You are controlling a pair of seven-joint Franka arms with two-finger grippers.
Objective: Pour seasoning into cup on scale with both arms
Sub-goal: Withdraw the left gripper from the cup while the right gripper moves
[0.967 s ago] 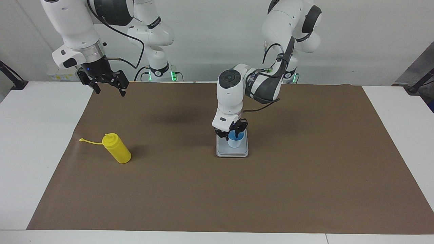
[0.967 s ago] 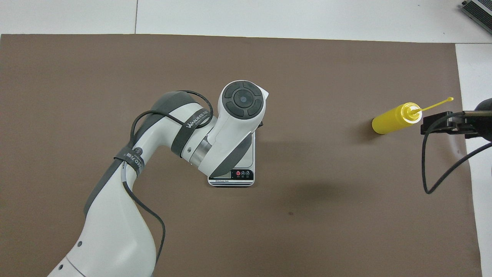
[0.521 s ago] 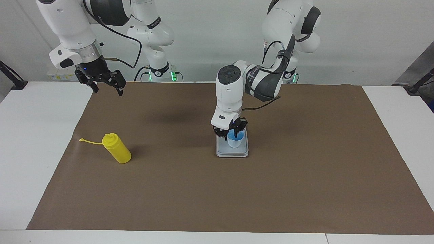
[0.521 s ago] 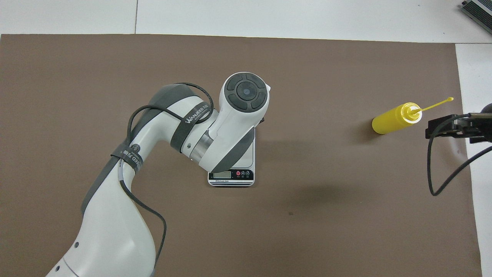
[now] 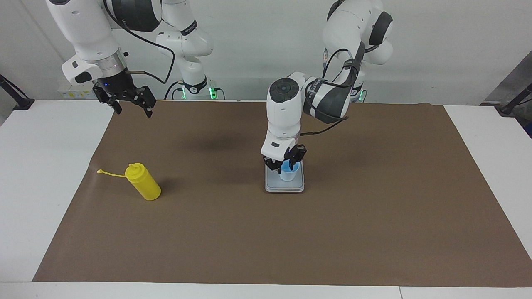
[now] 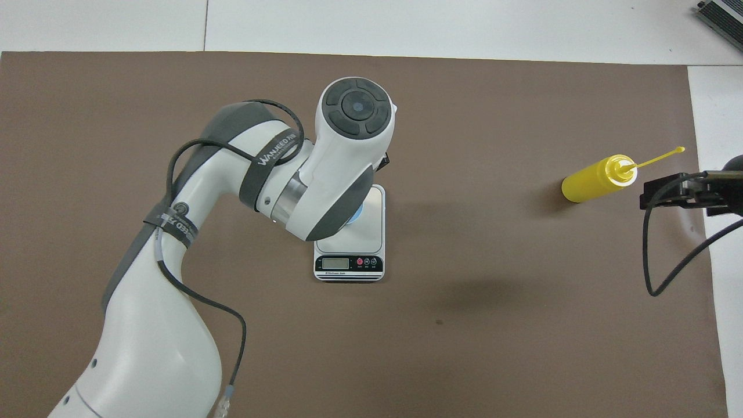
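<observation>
The light-blue cup [image 5: 288, 173] stands upright on the silver-grey scale [image 5: 291, 187] in the middle of the brown mat. My left gripper [image 5: 286, 162] hangs just over the cup's rim, open, a finger to each side of the rim. In the overhead view the left wrist hides this gripper and most of the cup [image 6: 356, 212]; the scale [image 6: 371, 232] shows below it. The yellow seasoning bottle [image 5: 143, 187] stands upright toward the right arm's end, its cap strap stretched out. My right gripper [image 5: 134, 110] is open and raised, over the mat's edge; from overhead the gripper [image 6: 667, 188] sits beside the bottle [image 6: 592, 181].
The brown mat [image 5: 374, 232] covers most of the white table [image 5: 37, 174]. The scale's dark display strip [image 6: 348, 264] faces the robots. A black cable [image 6: 650, 255] loops down from the right wrist.
My left gripper has risen a little off the cup, which stays standing on the scale, and more of the scale now shows from overhead. The right gripper has barely shifted.
</observation>
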